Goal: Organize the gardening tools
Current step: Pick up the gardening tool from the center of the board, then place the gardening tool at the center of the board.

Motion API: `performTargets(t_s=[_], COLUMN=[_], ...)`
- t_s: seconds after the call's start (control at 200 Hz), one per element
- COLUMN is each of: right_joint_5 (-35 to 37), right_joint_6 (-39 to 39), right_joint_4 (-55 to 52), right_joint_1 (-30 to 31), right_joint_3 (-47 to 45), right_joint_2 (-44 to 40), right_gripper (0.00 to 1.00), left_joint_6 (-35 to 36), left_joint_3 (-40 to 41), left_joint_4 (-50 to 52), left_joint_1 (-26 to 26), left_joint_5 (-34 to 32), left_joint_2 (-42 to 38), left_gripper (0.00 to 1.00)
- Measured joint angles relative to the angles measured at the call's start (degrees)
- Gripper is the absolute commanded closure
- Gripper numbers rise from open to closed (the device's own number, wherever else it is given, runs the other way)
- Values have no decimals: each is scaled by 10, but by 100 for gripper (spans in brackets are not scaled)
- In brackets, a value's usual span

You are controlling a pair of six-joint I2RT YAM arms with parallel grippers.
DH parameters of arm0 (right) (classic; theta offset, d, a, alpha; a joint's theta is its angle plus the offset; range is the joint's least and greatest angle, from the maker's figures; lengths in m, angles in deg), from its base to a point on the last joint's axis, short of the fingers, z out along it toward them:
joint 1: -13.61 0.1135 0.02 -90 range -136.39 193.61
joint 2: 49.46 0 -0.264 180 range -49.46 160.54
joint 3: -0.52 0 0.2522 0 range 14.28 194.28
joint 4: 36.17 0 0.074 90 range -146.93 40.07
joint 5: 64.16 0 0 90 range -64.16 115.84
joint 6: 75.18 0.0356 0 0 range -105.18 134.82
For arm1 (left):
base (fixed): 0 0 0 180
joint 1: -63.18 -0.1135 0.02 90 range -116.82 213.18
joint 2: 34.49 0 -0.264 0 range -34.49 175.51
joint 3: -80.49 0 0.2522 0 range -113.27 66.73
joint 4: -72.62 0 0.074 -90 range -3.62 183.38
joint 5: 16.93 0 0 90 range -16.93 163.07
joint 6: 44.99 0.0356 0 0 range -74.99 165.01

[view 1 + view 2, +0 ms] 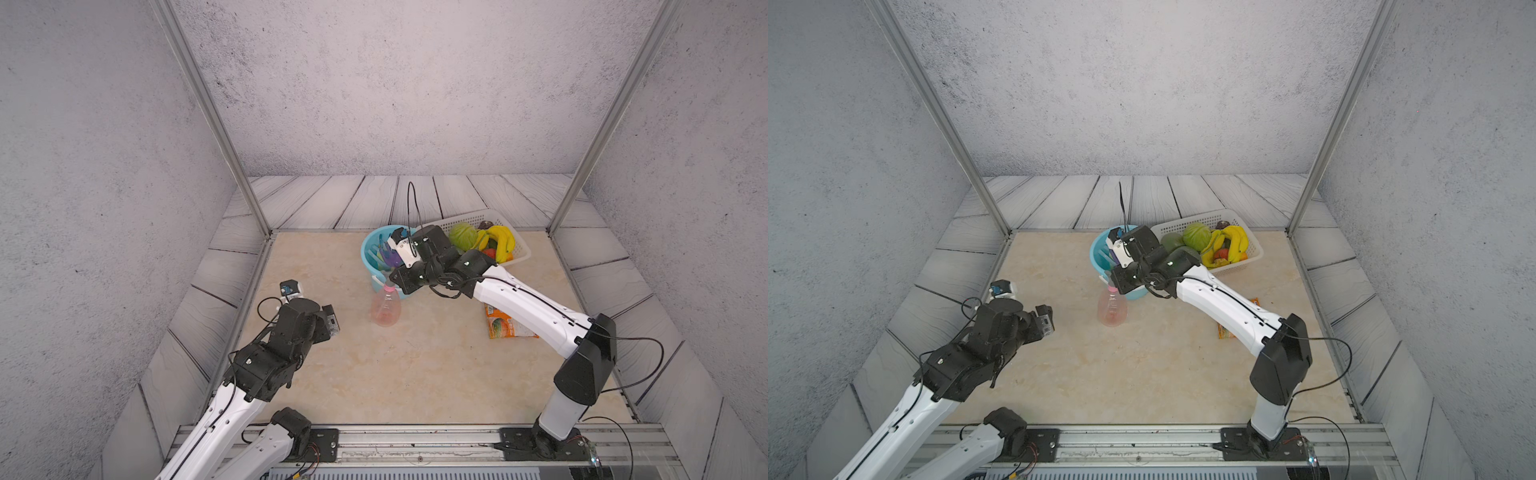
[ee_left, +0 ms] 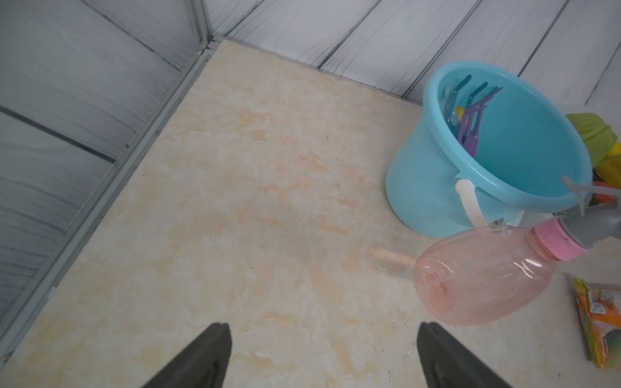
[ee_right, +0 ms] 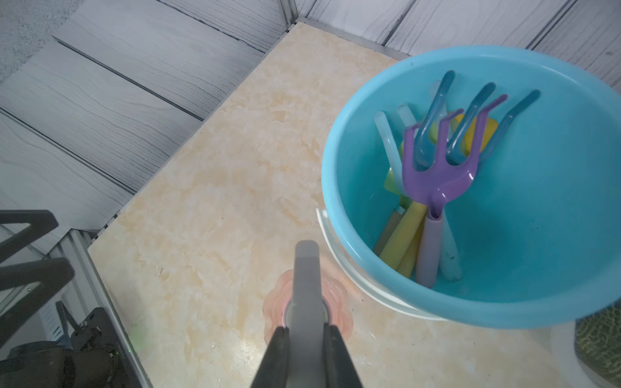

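Fronting bucket [image 2: 420, 188]: spray bottle [image 2: 480, 278], open tabletop [image 2: 268, 218]

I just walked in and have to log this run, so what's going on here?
The right gripper is shut on the grey spray head of the pink spray bottle, holding it just in front of the blue bucket. The purple rake and the other small tools stand inside that bucket. The left gripper is open and empty over the table. Neither gripper touches the fruit basket or the orange packet.
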Motion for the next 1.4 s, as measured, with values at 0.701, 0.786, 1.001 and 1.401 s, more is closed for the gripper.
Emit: performTargets(t_s=[0.701, 0.786, 1.001, 1.401], right_joint_5=[61, 61, 61, 61], right_joint_6=[-63, -64, -63, -63], right_joint_4=[29, 34, 52, 92], right_joint_1=[53, 54, 54, 54], right_joint_3=[145, 145, 145, 145], right_joint_2=[171, 179, 188, 195], right_gripper=[100, 100, 100, 100], left_joint_6=[-38, -38, -38, -37], left_joint_3=[-7, -7, -7, -7], left_joint_4=[40, 40, 40, 39], left_joint_1=[-151, -156, -161, -169], left_joint_5=[140, 149, 165, 179], left_joint_2=[14, 15, 22, 26], left_gripper=[1, 1, 0, 1])
